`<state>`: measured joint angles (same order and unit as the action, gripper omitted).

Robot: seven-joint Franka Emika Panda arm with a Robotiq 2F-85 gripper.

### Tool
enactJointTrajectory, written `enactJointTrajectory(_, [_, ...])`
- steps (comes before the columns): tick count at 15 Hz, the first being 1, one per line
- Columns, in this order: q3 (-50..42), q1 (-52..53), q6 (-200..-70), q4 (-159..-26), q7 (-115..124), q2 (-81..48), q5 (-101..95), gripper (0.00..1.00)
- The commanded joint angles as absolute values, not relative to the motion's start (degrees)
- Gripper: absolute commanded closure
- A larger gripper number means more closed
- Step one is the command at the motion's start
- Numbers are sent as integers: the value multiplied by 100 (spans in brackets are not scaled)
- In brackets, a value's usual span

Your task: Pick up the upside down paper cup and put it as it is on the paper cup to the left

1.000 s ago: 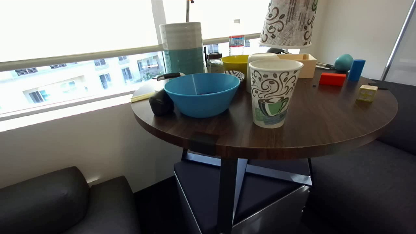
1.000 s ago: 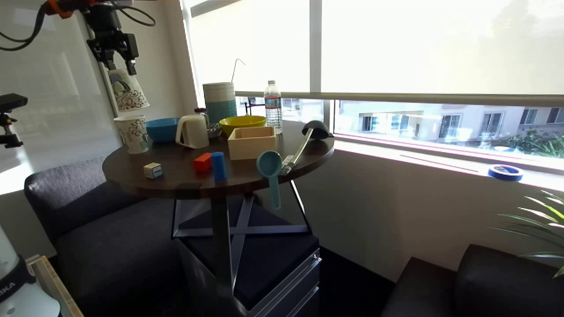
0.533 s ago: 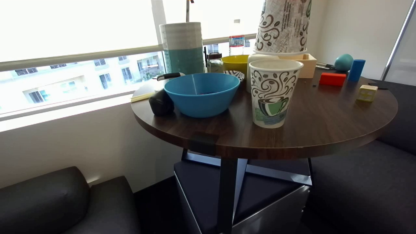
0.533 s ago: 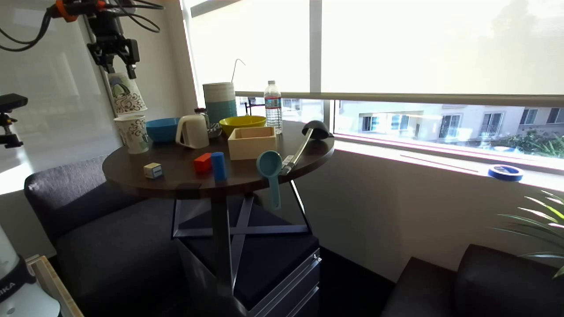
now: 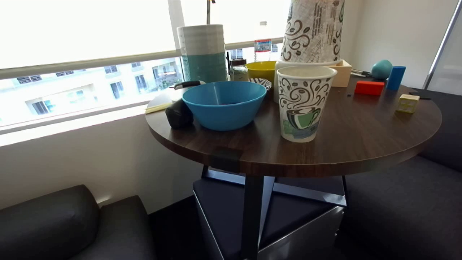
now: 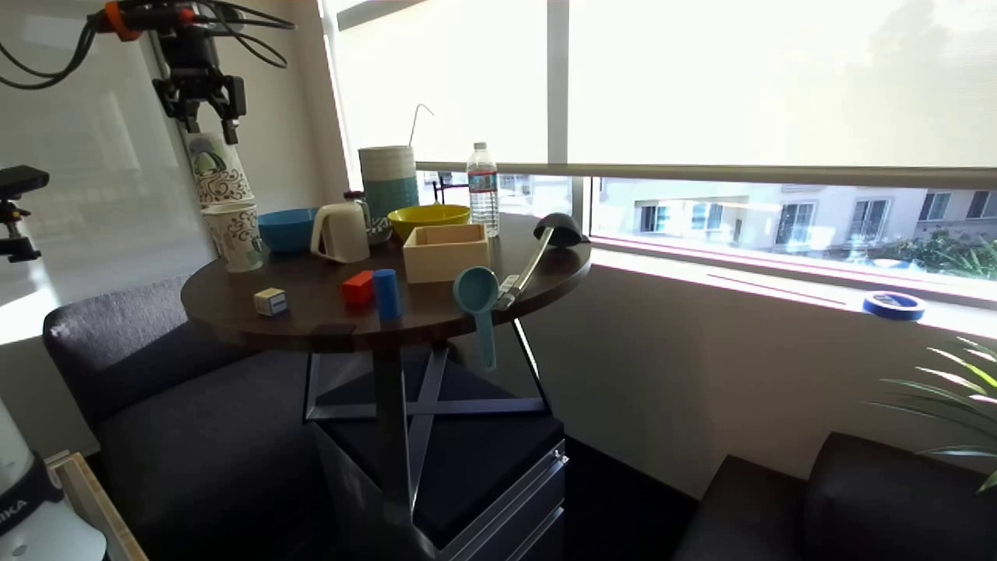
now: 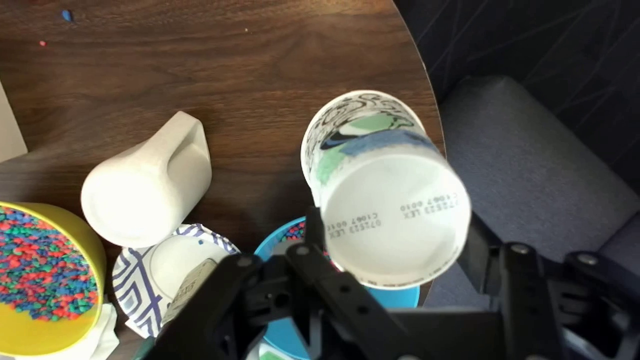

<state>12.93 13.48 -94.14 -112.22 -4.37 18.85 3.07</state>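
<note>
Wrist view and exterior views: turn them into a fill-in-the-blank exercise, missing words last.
The gripper holds a swirl-printed paper cup with its narrow base facing ____.
In an exterior view, the nearest bowl to the upright paper cup is coloured ____.
In the wrist view, the bowl at the picture's left edge is coloured ____.
In an exterior view, the capped clear container behind the wooden box is a water ____.
Missing words: up; blue; yellow; bottle.

Upper left: gripper clamped on inverted cup, narrow end up. Upright cup just below it, left end of table; can't tell if rims touch. Lower in frame, left to right: cube, red block, blue cylinder, scoop with handle past the edge. Box mid-frame, bottle standing behind it.
</note>
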Motion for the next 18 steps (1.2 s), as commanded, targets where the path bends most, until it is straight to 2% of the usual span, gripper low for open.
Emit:
enactJointTrajectory(1, [1271,1374,-9185,-11027,-533,1753,445,60])
enactJointTrajectory(18, [1283,1379,-9281,-11013,-559,1604,512,60])
